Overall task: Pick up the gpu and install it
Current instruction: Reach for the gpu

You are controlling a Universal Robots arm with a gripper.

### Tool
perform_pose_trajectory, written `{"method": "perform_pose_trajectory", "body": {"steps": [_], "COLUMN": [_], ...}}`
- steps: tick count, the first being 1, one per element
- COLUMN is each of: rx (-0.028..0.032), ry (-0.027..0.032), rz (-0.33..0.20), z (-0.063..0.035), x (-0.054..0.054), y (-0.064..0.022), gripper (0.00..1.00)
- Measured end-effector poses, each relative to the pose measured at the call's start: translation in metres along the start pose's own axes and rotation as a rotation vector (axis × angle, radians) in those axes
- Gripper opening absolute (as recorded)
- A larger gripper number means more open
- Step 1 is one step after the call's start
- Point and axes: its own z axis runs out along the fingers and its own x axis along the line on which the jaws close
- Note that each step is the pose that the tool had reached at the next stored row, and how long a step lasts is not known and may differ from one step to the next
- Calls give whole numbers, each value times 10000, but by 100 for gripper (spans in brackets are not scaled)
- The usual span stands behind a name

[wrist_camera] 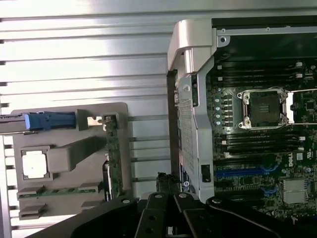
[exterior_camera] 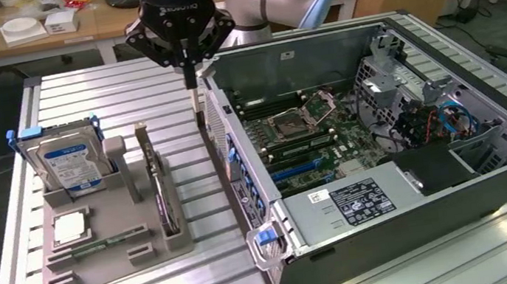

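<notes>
The gpu (exterior_camera: 155, 178) is a thin dark card standing on edge in a slot of the grey holder (exterior_camera: 100, 256), at the exterior view's left. In the wrist view the gpu (wrist_camera: 113, 153) shows edge-on along the holder's side. My gripper (exterior_camera: 192, 85) hangs above the table in the gap between the holder and the open computer case (exterior_camera: 372, 207), close to the case's corner. It is shut with nothing between its fingers. The gripper (wrist_camera: 167, 184) is well above the gpu's top and off to its side, not touching.
A silver hard drive (exterior_camera: 66, 162) with a blue label stands at the holder's back. A processor chip (wrist_camera: 33, 164) and a green memory stick (wrist_camera: 59, 191) lie in the holder. The case's motherboard (exterior_camera: 316, 129) lies exposed. A desk (exterior_camera: 39, 30) stands behind the slatted table (exterior_camera: 126, 85).
</notes>
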Motion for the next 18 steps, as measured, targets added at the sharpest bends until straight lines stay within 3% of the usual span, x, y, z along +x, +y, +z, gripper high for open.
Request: {"method": "perform_pose_trajectory", "body": {"steps": [18], "rx": [0], "ry": [0], "rz": [1], "z": [-7], "x": [254], "y": [-31], "gripper": [10]}}
